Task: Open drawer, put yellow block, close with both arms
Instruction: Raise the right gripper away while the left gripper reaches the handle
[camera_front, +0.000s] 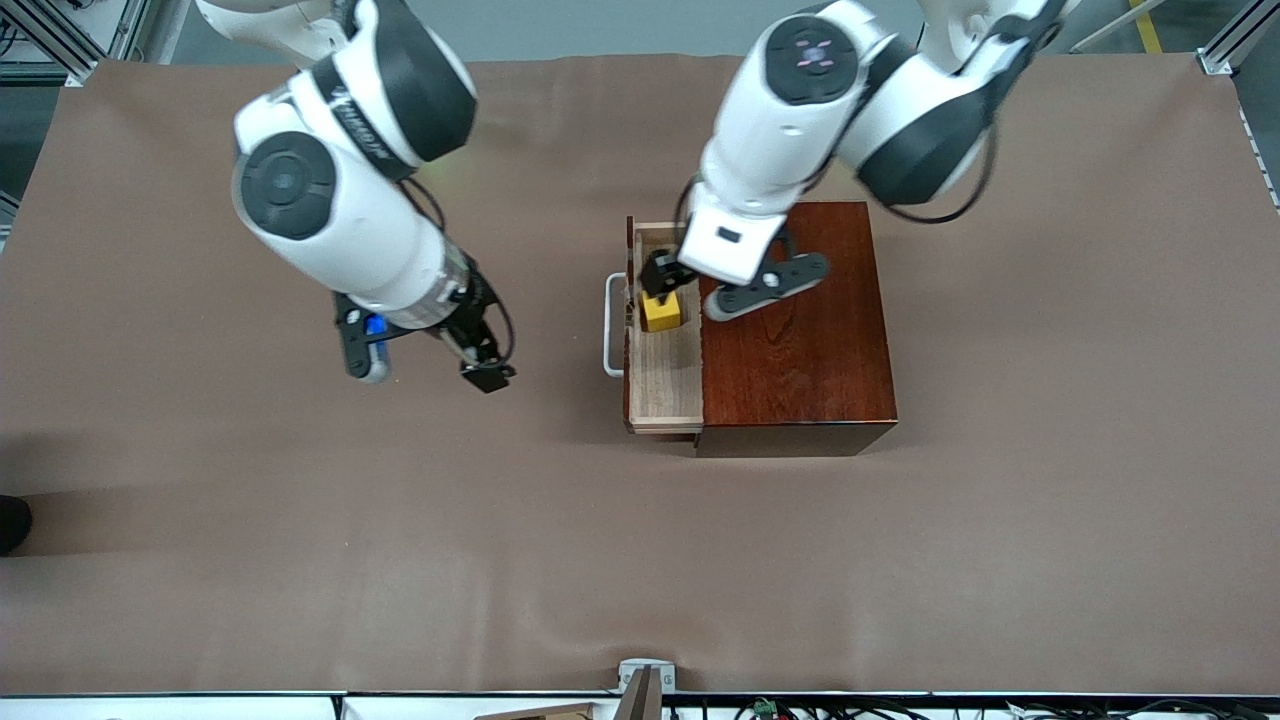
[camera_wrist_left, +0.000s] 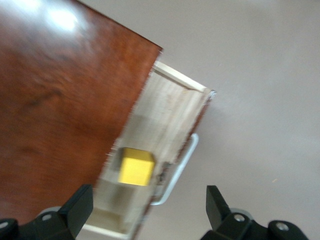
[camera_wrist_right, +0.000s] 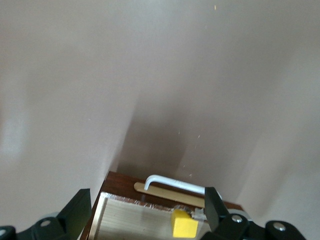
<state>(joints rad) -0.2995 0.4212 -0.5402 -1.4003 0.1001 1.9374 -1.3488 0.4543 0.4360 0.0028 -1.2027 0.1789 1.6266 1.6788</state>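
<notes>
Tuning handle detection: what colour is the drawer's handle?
White; the handle is a U-shaped bar on the drawer, clearest in the front view.

White arms (camera_front: 350, 200), black joints, seemingly dark cables.

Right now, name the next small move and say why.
Probably move the left gripper sideways and down to the drawer's handle. Its fingers are open above the yellow block, which already lies in the open drawer. The right gripper moves open over the table, facing the handle.

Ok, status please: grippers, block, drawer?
Left gripper open above yellow block in open drawer. Right gripper open over table, moving. Nothing blocking.
</notes>
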